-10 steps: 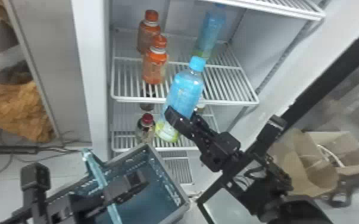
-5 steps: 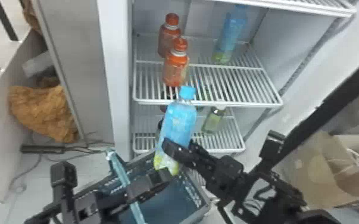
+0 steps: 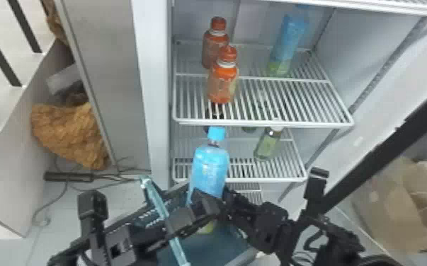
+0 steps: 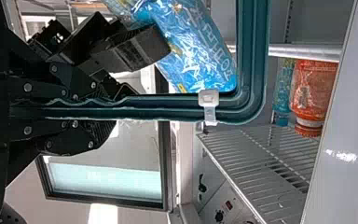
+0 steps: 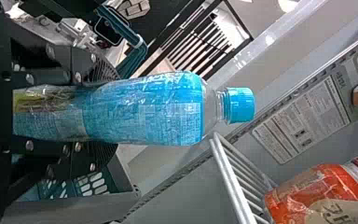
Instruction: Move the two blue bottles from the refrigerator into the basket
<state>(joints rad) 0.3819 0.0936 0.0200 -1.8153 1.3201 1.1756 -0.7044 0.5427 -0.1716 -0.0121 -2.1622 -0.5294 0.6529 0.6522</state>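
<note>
My right gripper (image 3: 225, 201) is opening around a blue bottle (image 3: 209, 169), held nearly upright at the basket's (image 3: 248, 256) fridge side, its lower part over the basket. In the right wrist view, the bottle (image 5: 144, 112) lies between the fingers of the right gripper (image 5: 100, 112), cap outward. My left gripper (image 3: 173, 226) is shut on the teal basket handle (image 3: 159, 203); in the left wrist view the handle (image 4: 177, 108) runs out from the left gripper (image 4: 98, 109). The other blue bottle (image 3: 286, 42) stands at the back right of the upper refrigerator shelf (image 3: 294, 99).
Two orange bottles (image 3: 223, 83) stand at the left of that shelf. A green bottle (image 3: 268, 143) stands on the lower shelf (image 3: 279, 178). The refrigerator's left wall (image 3: 155, 88) borders the opening; a cardboard box (image 3: 389, 208) is at the right.
The right gripper has carried its blue bottle leftward and down from in front of the shelves to the basket. The refrigerator has shifted rightward in the head view. The left gripper keeps hold of the handle.
</note>
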